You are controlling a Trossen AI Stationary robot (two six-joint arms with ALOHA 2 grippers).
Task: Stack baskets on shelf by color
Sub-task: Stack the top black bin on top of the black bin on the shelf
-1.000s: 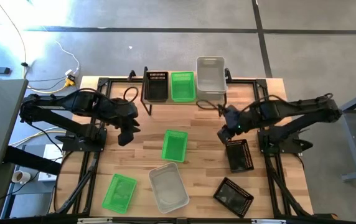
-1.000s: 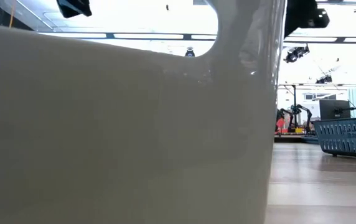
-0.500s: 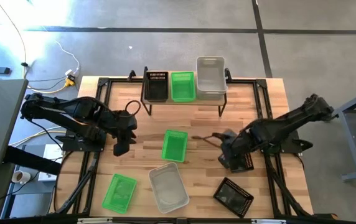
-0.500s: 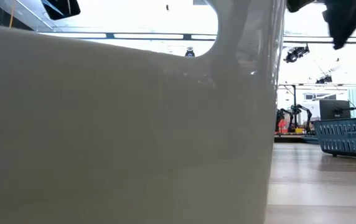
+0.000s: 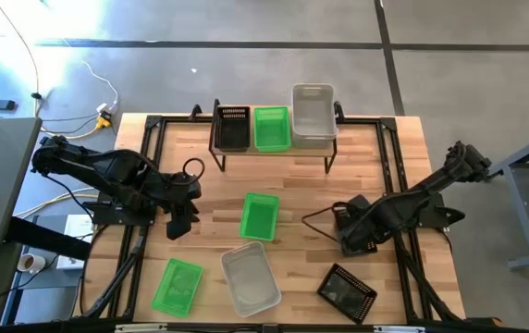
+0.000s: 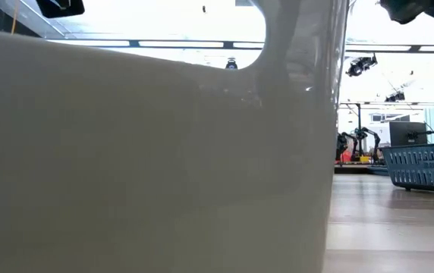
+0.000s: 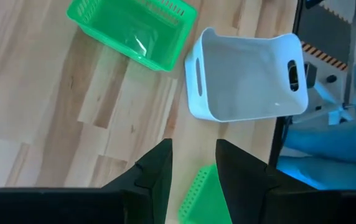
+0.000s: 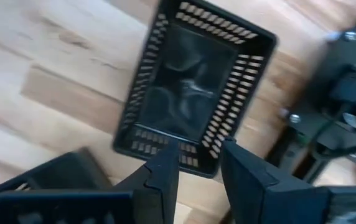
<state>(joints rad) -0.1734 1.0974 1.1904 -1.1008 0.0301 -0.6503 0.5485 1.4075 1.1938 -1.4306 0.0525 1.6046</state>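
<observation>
On the shelf (image 5: 274, 148) stand a black basket (image 5: 232, 128), a green basket (image 5: 271, 128) and a whitish basket (image 5: 313, 116) side by side. On the tabletop rest two green baskets (image 5: 260, 217) (image 5: 178, 287), a whitish one (image 5: 251, 277) and two black ones (image 5: 366, 239) (image 5: 346, 289). My left gripper (image 5: 179, 224) (image 7: 193, 165) is open over bare wood, left of the middle green basket (image 7: 131, 31). My right gripper (image 5: 350, 229) (image 8: 200, 168) is open, over the upper black basket (image 8: 47, 180). Its wrist view looks onto that basket.
The low view is almost filled by the near wall of the whitish basket (image 6: 156, 152), with a black basket (image 6: 422, 167) to its right. Black frame rails (image 5: 403, 268) run along both table sides. Bare wood lies between the shelf and the middle green basket.
My right gripper has swung from near the shelf's right leg toward the table's near edge and dropped over the upper black basket. My left gripper has drifted toward the near edge and slightly left. No basket has moved.
</observation>
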